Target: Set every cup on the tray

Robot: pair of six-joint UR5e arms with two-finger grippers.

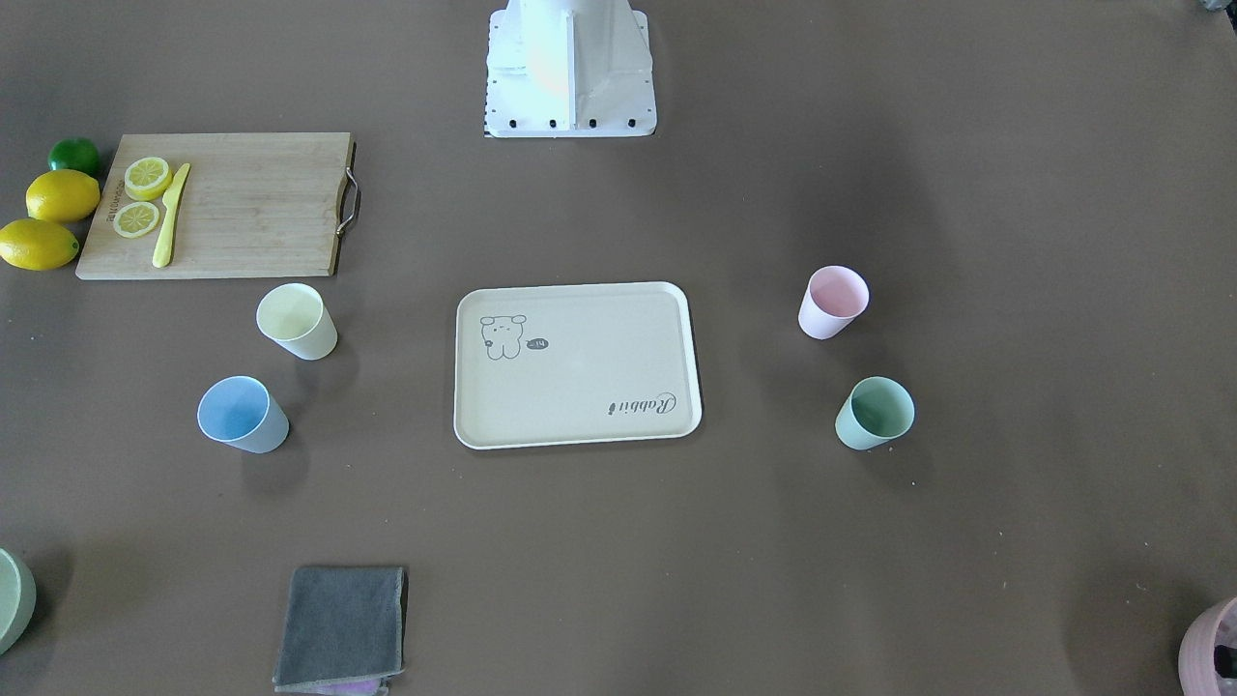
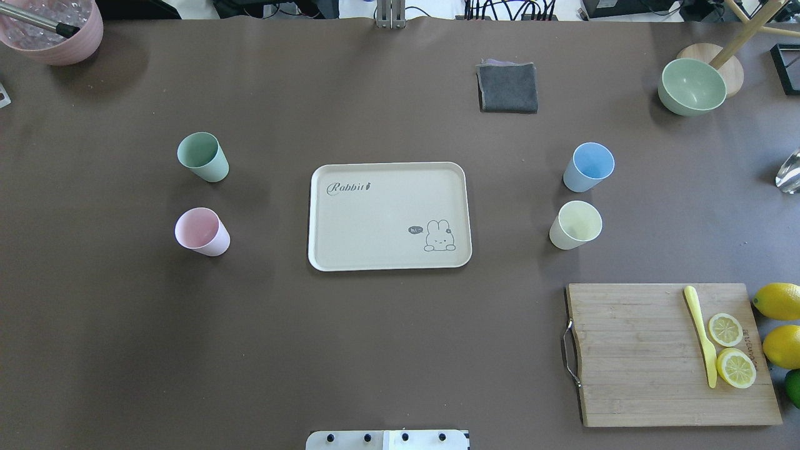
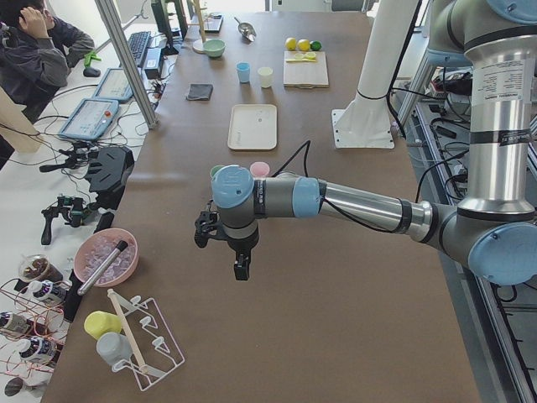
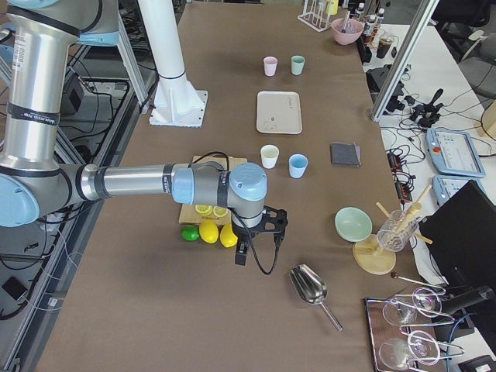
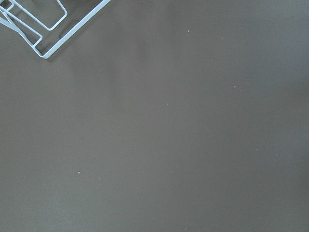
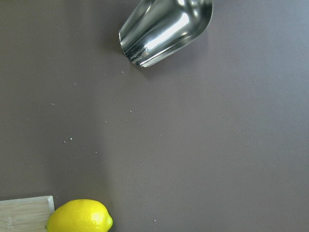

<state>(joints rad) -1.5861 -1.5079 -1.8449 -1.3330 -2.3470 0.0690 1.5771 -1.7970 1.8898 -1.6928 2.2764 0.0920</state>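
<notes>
The mint cup (image 2: 203, 156) and pink cup (image 2: 202, 231) at 9 o'clock of the tray (image 2: 387, 187), and the blue cup (image 2: 589, 166) and yellow cup (image 2: 575, 224) at 3, are best gripped by the rim, though how far the left tool (image 3: 241, 267) and right tool (image 4: 242, 256) are open cannot be told.

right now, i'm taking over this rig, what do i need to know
Left gripper: over bare table at the robot's far left end, away from the cups; open or shut cannot be told.
Right gripper: over the table beside the lemons; open or shut cannot be told.
Tray: mid-table, nothing on it.
Mint green cup and pink cup: upright on the table on the robot's left of the tray.
Blue cup and yellow cup: upright on its right.
Done: nothing; no cup is on the tray.
Left: all four cups.
</notes>
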